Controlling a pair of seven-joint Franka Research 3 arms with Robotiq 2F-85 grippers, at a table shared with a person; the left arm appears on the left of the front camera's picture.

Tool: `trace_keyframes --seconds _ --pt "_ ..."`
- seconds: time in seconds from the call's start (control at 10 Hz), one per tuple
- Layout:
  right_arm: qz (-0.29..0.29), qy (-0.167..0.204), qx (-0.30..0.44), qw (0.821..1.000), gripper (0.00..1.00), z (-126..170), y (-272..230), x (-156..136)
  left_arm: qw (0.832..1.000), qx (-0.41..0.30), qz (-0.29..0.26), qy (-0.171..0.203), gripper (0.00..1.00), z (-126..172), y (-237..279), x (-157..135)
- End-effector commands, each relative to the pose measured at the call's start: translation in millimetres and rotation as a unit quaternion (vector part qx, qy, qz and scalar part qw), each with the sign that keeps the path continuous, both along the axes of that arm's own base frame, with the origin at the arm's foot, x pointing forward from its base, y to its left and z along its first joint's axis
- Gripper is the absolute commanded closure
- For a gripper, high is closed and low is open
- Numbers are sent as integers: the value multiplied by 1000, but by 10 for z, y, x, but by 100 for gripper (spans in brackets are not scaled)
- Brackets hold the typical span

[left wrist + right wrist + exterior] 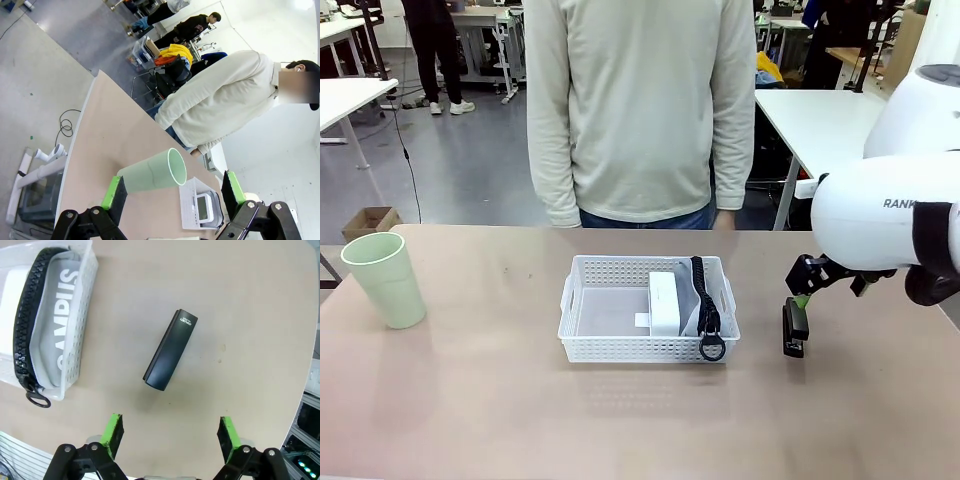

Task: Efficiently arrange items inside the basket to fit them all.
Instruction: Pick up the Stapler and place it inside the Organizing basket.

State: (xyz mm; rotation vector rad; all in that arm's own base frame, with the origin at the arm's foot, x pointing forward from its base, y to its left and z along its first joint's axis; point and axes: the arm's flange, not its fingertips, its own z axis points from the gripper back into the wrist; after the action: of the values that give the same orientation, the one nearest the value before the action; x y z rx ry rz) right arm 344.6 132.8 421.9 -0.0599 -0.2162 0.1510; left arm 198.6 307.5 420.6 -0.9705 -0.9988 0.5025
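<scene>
Right claw (800, 297) hangs low over the black stapler (794, 330), which lies on the tabletop (470, 400) between the basket's right end and the tabletop's right edge; from this front view I cannot tell how wide its jaws stand. The white basket (582, 300) sits at the middle of the tabletop. Inside it, the grey pouch (688, 300) stands on edge along the right end wall, its black strap (700, 290) running over the top and ending in a ring (712, 348) that hangs over the front rim. The small white box (663, 303) rests just beside the pouch, on its left. The pale green cup (385, 278) stands upright near the tabletop's left edge, well apart from the basket. A person (640, 110) stands at the far edge.

From the left wrist, the left claw (173, 186) is spread wide and grips nothing. The cup (150, 174) shows between its green pads (115, 192), farther off, with the basket (189, 212) and the white box (204, 206) beyond it. The person (215, 100) stands past the tabletop.

From the right wrist, the right claw (170, 432) is spread and empty. The stapler (170, 357) lies flat ahead of its fingers, apart from both pads (227, 432). Off to one side sits the basket (86, 300), with the pouch (57, 320) inside against its wall, part of the "CAMPUS" lettering readable.
</scene>
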Motion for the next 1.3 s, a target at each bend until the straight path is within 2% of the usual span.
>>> trace_keyframes --seconds 0.0,0.1,0.2,0.3,0.4,0.6,0.7,0.8,0.9,1.2 --pt "7 -6 16 1000 0 0 19 31 1000 4 3 -20 0 -13 -16 8" --pt "0 0 0 1000 0 0 0 0 1000 4 3 -20 0 -13 -16 8" --pt "-111 44 2 993 0 -117 17 45 1000 4 3 -20 0 -13 -16 8" --pt "-202 66 33 977 0 -211 30 65 1000 4 3 -20 0 -13 -16 8" --pt "-239 29 65 968 0 -218 15 84 1000 4 3 -20 0 -13 -16 8" --pt "-253 -20 106 961 0 -249 0 166 1000 4 3 -20 0 -13 -16 8" --pt "-256 -22 104 961 0 -321 -28 227 1000 4 3 -20 0 -13 -16 8" --pt "-246 -58 71 965 0 -338 -76 272 1000 4 3 -20 0 -13 -16 8" --pt "-259 6 94 961 0 -181 -87 196 1000 4 3 -20 0 -13 -16 8" --pt "-259 6 94 961 0 -181 -87 196 1000 4 3 -20 0 -13 -16 8"
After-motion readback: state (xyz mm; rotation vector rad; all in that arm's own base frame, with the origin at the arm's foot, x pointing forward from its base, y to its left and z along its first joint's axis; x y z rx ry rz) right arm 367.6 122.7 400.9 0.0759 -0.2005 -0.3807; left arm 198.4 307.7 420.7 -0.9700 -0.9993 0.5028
